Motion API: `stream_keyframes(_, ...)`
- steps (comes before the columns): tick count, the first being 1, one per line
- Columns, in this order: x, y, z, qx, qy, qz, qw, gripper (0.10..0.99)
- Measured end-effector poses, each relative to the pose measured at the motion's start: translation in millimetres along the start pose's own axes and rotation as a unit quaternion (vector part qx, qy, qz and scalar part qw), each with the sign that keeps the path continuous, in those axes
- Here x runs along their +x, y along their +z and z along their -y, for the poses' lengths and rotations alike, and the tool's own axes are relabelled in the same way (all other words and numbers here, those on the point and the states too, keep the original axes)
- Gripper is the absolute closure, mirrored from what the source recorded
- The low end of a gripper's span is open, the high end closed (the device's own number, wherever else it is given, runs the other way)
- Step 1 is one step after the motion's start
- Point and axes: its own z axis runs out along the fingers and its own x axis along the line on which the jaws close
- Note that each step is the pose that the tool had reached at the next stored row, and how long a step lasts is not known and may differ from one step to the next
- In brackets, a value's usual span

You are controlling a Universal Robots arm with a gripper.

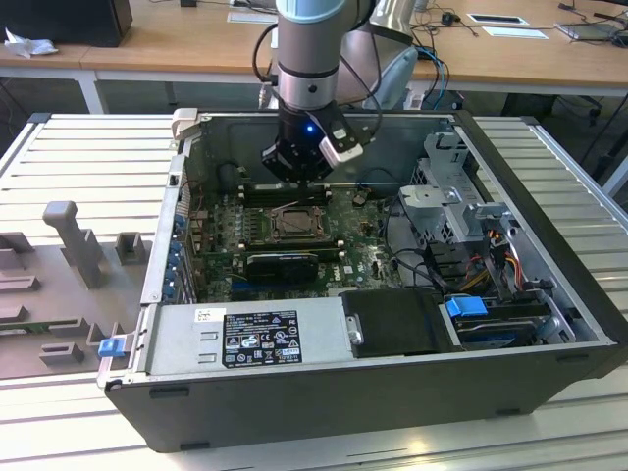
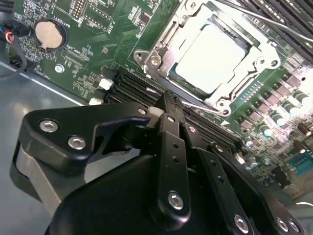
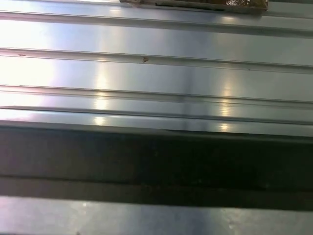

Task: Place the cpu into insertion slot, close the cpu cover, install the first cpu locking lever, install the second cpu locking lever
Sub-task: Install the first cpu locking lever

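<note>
My gripper (image 1: 298, 179) hangs inside the open computer case, just behind the insertion slot (image 1: 294, 224) on the motherboard. In the second wrist view its black fingers (image 2: 168, 127) are pressed together with nothing between them, and the gripper (image 2: 165, 98) stops just short of the socket's near edge. The cpu (image 2: 212, 51) lies flat in the socket, pale and silvery. The cpu cover (image 2: 161, 55) lies down around it as a metal frame. A thin wire locking lever (image 2: 203, 105) runs along the socket's side next to the fingertips. Another lever (image 2: 264, 20) crosses the far side.
A long black card (image 1: 283, 263) lies in front of the socket, and memory slots (image 2: 129, 88) are beside the gripper. The power supply (image 1: 245, 339), drive cage (image 1: 446, 201) and cables crowd the case. Grey fixtures (image 1: 74, 240) stand on the ribbed table (image 3: 156, 78) at the exterior view's left.
</note>
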Motion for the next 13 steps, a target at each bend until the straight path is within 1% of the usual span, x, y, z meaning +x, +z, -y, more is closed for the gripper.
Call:
stream_keyframes(2,-1.7,4.4,0.3,0.0000,0.000,0.0000,1.0000,0.984)
stream_keyframes(7,-2.9,9.7,0.3,0.0010,0.000,0.0000,1.0000,0.984)
stream_keyframes(11,-2.9,12.4,0.2,0.0038,0.000,-0.0002,1.0000,0.984)
stream_keyframes(13,-2.9,12.8,0.1,0.0066,0.000,-0.0004,1.0000,0.984)
